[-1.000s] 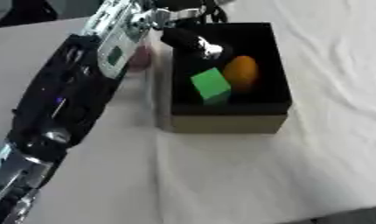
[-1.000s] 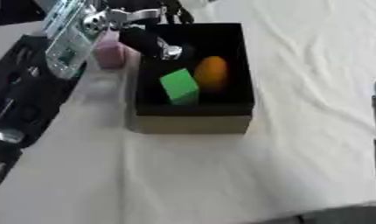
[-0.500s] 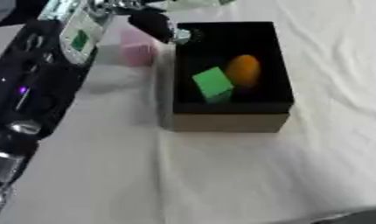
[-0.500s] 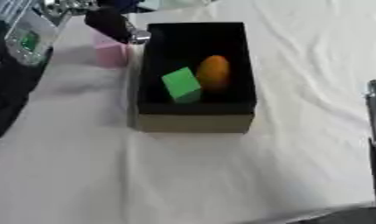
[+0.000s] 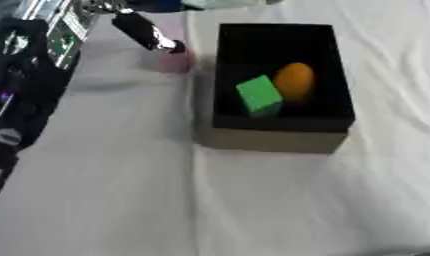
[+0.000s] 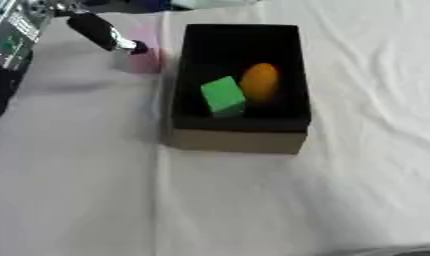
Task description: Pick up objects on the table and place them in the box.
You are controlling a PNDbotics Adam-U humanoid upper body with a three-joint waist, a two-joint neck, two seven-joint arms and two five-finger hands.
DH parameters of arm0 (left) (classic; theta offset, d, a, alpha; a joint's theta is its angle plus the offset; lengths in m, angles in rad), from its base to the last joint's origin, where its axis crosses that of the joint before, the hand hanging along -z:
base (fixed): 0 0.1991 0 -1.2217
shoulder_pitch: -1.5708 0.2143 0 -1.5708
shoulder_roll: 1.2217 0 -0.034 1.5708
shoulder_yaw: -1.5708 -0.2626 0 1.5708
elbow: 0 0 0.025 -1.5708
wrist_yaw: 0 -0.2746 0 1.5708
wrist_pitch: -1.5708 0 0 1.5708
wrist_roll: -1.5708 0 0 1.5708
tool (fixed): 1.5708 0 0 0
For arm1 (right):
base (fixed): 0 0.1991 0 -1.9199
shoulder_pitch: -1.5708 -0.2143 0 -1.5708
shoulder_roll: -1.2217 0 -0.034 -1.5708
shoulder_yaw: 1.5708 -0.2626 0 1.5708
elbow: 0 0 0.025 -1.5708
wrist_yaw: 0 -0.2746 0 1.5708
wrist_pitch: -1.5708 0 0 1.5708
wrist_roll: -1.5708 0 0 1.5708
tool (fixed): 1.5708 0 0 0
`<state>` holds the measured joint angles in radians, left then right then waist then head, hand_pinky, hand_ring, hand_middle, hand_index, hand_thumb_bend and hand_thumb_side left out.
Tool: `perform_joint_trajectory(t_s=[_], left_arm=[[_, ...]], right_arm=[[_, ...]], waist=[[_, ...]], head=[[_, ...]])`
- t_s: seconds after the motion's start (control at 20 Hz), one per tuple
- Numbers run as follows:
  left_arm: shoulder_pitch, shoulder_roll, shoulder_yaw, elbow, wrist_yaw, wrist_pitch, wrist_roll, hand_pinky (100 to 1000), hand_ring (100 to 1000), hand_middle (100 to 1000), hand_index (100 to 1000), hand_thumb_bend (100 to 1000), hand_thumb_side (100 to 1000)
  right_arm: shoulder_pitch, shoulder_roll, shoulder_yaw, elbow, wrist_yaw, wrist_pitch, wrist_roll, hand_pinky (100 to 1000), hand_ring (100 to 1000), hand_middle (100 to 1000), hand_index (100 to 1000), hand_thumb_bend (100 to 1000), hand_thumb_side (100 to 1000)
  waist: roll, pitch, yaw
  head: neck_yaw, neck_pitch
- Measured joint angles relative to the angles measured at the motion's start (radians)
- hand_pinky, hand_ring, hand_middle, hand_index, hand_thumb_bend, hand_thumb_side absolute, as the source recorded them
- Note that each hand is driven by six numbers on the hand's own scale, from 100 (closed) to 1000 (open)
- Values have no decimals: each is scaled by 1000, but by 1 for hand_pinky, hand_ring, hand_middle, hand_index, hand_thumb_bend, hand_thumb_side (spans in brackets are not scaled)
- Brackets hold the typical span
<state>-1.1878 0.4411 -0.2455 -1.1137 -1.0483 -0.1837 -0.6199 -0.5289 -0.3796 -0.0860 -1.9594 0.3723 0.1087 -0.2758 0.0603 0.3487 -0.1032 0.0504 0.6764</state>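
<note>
While the left hand (image 5: 144,29) reaches out with straight, empty fingers, a pink block (image 6: 146,50) sits beside the box (image 5: 280,137).
Inside lie a green cube (image 5: 259,95) and an orange object (image 5: 294,81).

- The left hand (image 5: 148,31) isn't over the box (image 5: 280,140) anymore; it's pulled back out to the left side, and a black finger now points down at the pink block (image 5: 176,61) sitting on the cloth just beside the box wall.
- That pink block was mostly hidden behind the arm a second ago; now it's in plain sight.
</note>
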Motion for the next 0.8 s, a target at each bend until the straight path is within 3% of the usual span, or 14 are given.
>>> perform_joint_trajectory(t_s=[0.4, 0.8], left_arm=[[-2, 1, 34, 59, -25, 11, 28, 787, 822, 875, 932, 475, 697], [-20, 1, 41, 77, 0, 12, 28, 794, 828, 887, 935, 496, 704]], right_arm=[[-13, -5, 0, 6, -4, 3, -3, 847, 589, 557, 771, 100, 1000], [-18, -6, 0, 6, -9, 7, -7, 846, 585, 553, 770, 100, 1000]], waist=[[5, 32, -31], [14, 51, -46]], head=[[29, -38], [34, -62]])
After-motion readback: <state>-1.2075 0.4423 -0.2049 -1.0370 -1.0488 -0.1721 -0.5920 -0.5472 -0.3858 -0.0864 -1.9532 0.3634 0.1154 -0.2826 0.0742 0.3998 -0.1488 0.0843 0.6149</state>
